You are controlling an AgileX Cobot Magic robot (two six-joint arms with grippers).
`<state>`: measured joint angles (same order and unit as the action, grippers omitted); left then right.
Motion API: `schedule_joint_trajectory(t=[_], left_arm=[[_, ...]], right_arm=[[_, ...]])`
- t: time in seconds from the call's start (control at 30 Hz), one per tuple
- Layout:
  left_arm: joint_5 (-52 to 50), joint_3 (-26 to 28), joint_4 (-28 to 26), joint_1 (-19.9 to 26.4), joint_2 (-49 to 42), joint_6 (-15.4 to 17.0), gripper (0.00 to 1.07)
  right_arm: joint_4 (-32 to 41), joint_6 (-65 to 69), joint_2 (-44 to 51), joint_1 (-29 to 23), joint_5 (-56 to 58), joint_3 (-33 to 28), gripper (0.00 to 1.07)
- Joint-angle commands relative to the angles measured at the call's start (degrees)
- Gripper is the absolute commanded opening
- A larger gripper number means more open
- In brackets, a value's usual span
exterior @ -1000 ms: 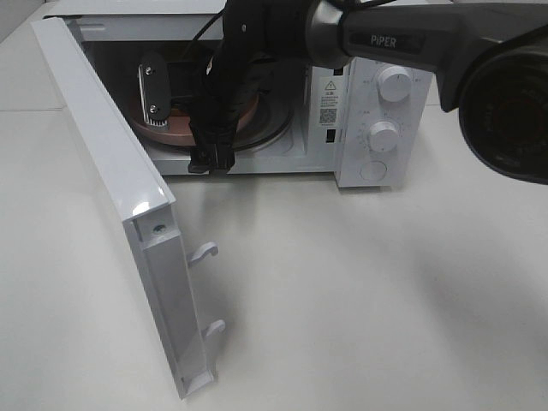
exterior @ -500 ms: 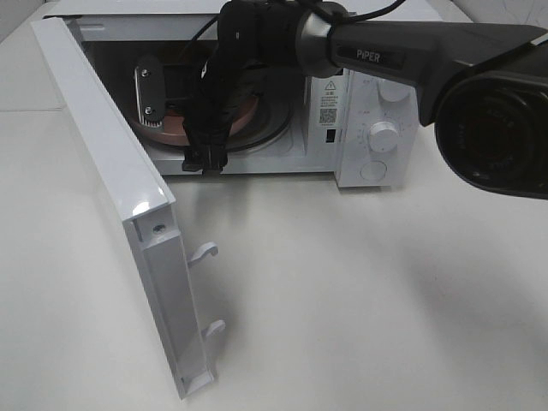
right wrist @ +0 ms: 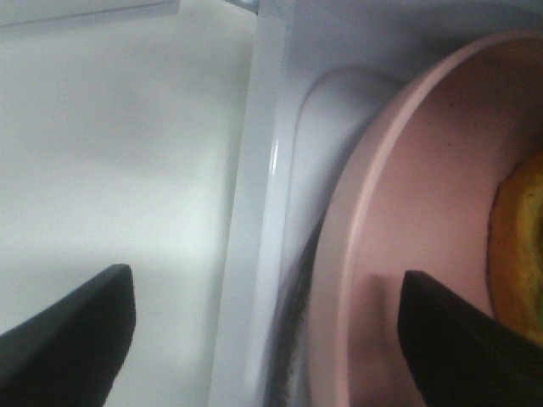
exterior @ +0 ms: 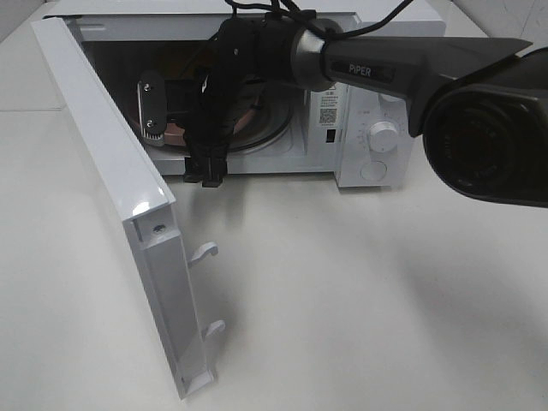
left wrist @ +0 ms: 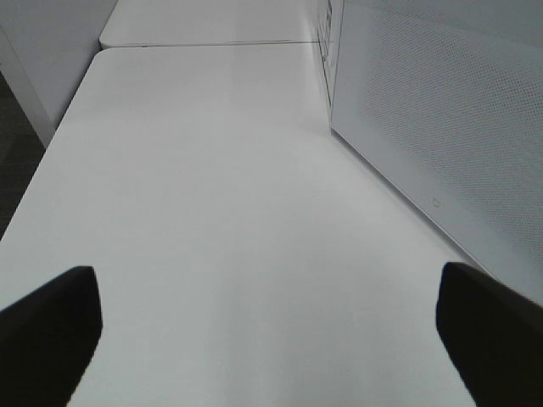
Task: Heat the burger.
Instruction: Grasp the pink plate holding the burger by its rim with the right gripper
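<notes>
Since the earlier frames, the right arm [exterior: 402, 68] has swung further left across the high view. It now covers the upper part of the control panel, and its gripper hangs lower over the front sill of the microwave [exterior: 364, 175].

**Clearances**
- The door [exterior: 111, 171] stands fully open on the left, with its two latch hooks [exterior: 205, 250] pointing out over the tabletop [exterior: 360, 300].
- The tabletop in front of the cavity is bare.
- The right arm enters through the cavity opening and fills most of its width.

**Right tool** [right wrist: 263, 335]
- The jaws stand spread and pinch nothing.
- Both tips sit low at the cavity mouth, one over the white floor and one over the plate.

**Left tool** [left wrist: 271, 331]
- The jaws stand spread wide and hold nothing.
- It hovers over bare tabletop beside a perforated white panel [left wrist: 441, 110], probably the outer face of the door.

**Contents**
- A round pink plate [right wrist: 407, 212] lies on the glass turntable [exterior: 274, 128] inside the cavity.
- The burger [right wrist: 519, 254] sits on the plate. Only a golden-brown edge shows in the right wrist view, and the arm hides it in the high view.
- The plate rim lies near the front sill.
</notes>
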<state>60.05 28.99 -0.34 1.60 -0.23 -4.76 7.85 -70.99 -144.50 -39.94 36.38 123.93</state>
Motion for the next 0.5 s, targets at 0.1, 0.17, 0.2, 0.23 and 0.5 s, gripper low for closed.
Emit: schedule_joint_trajectory(t=[0.1,0.17,0.2,0.23,0.5], left_arm=[[-0.06,0.0,-0.06,0.11,-0.86,0.06,1.04],[-0.06,0.0,-0.06,0.11,-0.86,0.06,1.04],[-0.06,0.0,-0.06,0.11,-0.86,0.06,1.04],[-0.06,0.0,-0.06,0.11,-0.86,0.06,1.04],[-0.06,0.0,-0.06,0.11,-0.86,0.06,1.04]], right_arm=[[1.6,0.29,-1.32,0.57,-0.17,0.4,0.76],[1.72,0.29,-1.49,0.57,-0.23,0.4,0.76],[2.06,0.29,-1.66,0.57,-0.23,0.4,0.76],[2.06,0.29,-1.66,0.57,-0.23,0.4,0.76],[3.21,0.29,-2.64,0.57,-0.57,0.4,0.76]])
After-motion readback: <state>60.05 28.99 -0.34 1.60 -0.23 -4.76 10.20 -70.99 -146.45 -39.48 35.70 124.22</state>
